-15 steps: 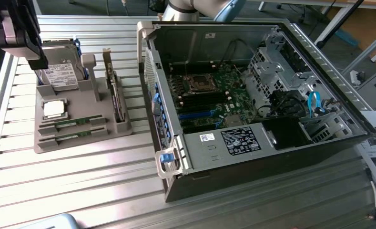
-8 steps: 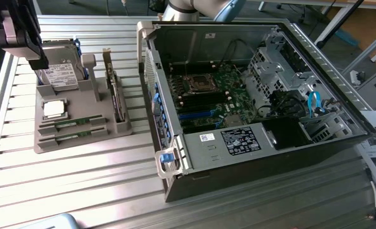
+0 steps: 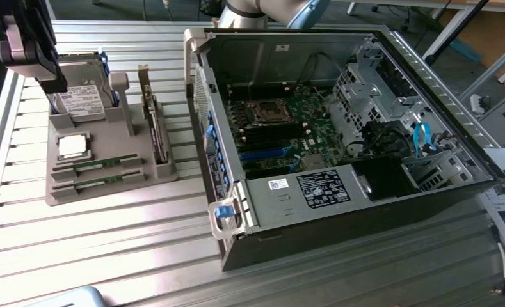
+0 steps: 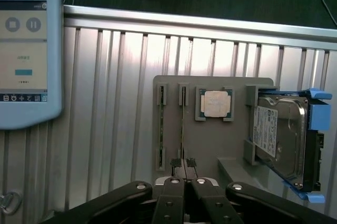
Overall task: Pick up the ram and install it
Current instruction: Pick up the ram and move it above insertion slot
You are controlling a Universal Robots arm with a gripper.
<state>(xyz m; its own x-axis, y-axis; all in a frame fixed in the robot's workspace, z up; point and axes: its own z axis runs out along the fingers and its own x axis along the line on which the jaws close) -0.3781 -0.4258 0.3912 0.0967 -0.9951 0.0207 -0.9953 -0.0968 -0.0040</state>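
Observation:
Two ram sticks, thin green boards, lie in slots of the grey holder [image 3: 116, 185]: one [image 3: 98, 165] next to the silver processor chip [image 3: 73, 146], the other [image 3: 96, 183] nearer the holder's front. In the wrist view they show edge-on, the one beside the chip [image 4: 182, 124] and the outer one [image 4: 161, 124]. My gripper [image 3: 52, 83] hangs above the holder at the exterior view's upper left. Its fingertips [image 4: 183, 163] are pressed together with nothing between them, in line with the stick beside the chip [image 4: 215, 103].
An open computer case [image 3: 346, 128] lies at the exterior view's right, its motherboard [image 3: 287, 121] with black memory slots [image 3: 274, 136] exposed. The holder also carries a hard drive [image 4: 281, 139] and an upright expansion card [image 3: 154, 128]. A tablet [image 4: 26, 55] rests on the ribbed metal table.

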